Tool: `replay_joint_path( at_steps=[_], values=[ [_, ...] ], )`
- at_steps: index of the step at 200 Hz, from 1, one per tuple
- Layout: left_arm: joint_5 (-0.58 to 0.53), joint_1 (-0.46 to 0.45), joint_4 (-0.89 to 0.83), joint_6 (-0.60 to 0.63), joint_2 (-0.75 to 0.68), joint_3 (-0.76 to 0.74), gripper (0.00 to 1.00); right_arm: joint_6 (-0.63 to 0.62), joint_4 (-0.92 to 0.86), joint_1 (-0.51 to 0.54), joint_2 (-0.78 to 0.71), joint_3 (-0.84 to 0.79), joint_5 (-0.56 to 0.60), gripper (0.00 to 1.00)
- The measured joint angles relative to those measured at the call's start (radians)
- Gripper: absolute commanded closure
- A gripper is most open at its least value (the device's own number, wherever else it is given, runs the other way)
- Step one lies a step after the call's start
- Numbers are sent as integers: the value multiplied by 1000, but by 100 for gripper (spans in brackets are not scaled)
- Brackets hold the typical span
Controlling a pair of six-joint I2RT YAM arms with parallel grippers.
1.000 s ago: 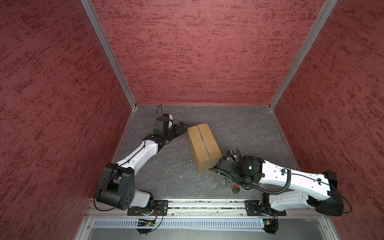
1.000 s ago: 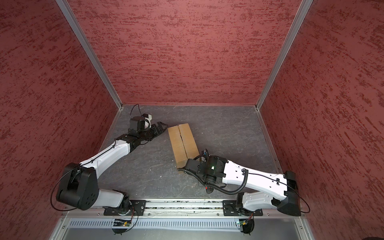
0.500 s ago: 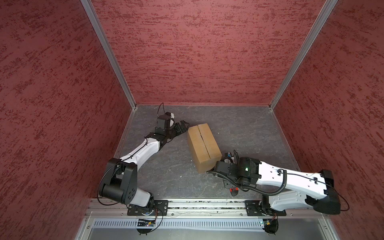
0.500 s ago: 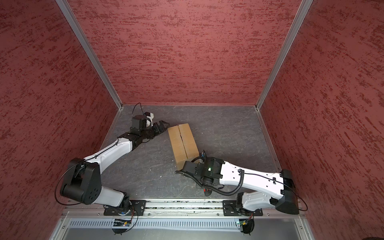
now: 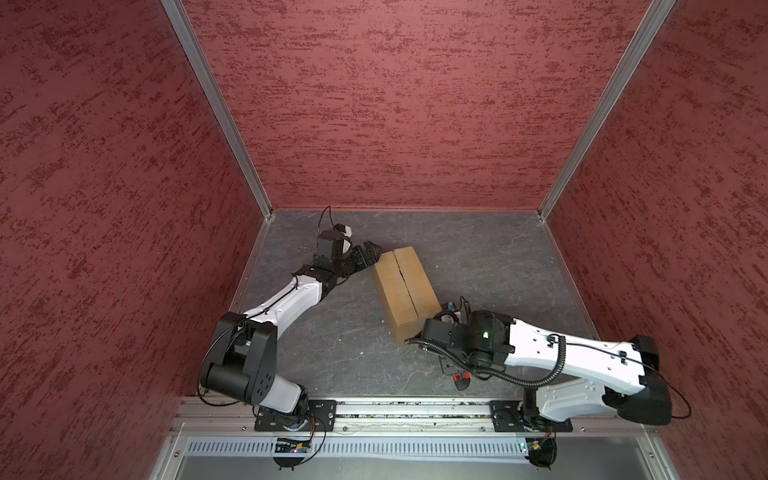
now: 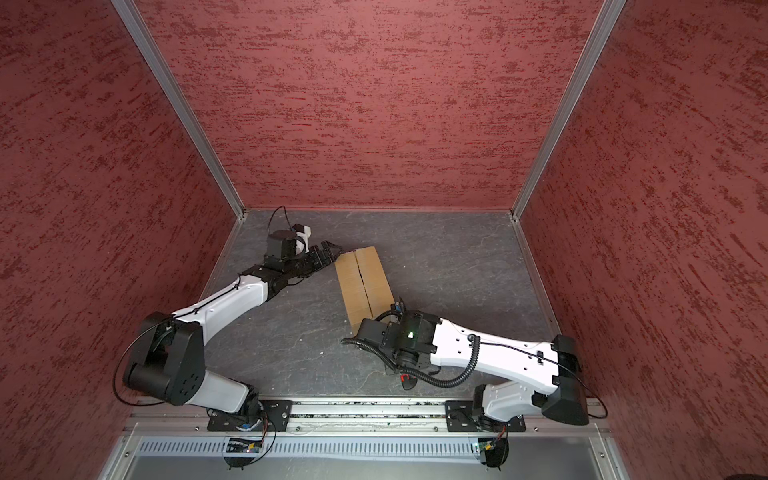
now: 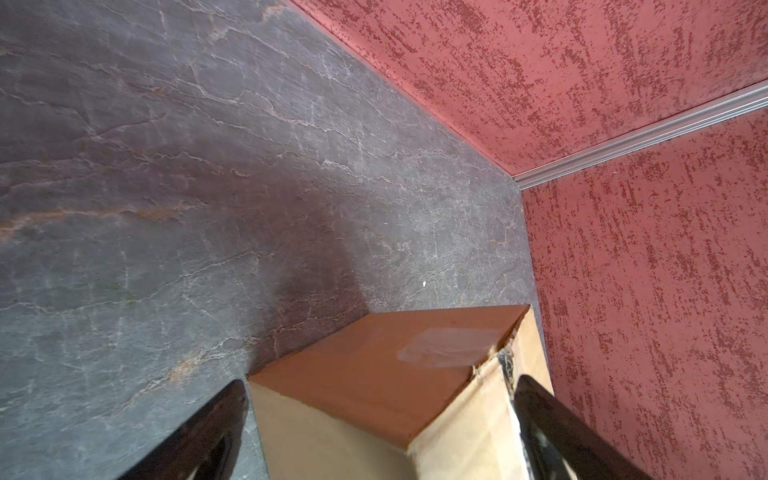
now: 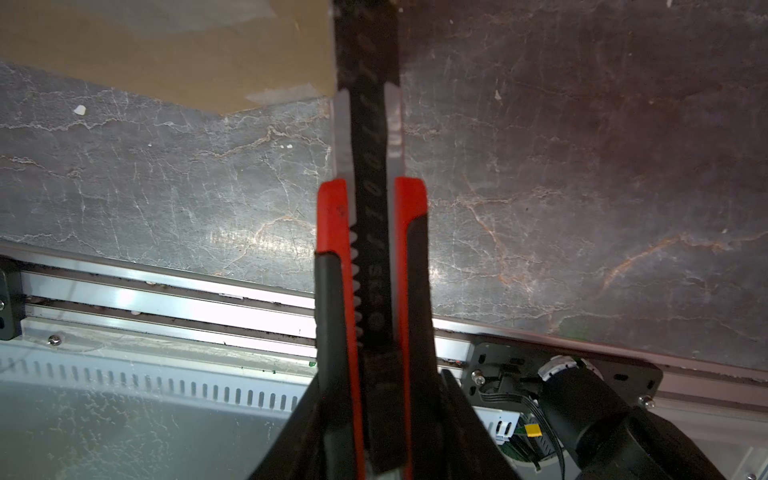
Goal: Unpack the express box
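At the near end of express box point(image 5: 405, 291) my right pincer point(image 8: 376, 399) grips the knife point(image 8: 370, 232); I should cut shallow, open left pincer point(image 7: 380, 395) bracing the far corner.

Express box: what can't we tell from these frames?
- express box contents: flaps closed in both top views, seam just a dark slit.
- utility knife blade tip: past the right wrist view's edge; right arm covers it in both top views.
- left gripper contact with express box: fingers cropped in left wrist view.
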Motion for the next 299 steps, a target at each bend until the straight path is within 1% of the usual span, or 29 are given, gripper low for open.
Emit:
replay_joint_path(
  at_steps=[117, 299],
  values=[
    [3, -35, 30, 0, 44, -4, 0, 0, -27, 0, 26, 45, 0, 100],
    [2, -84, 43, -2, 54, -4, 0, -9, -67, 1, 48, 83, 1, 100]
  ],
)
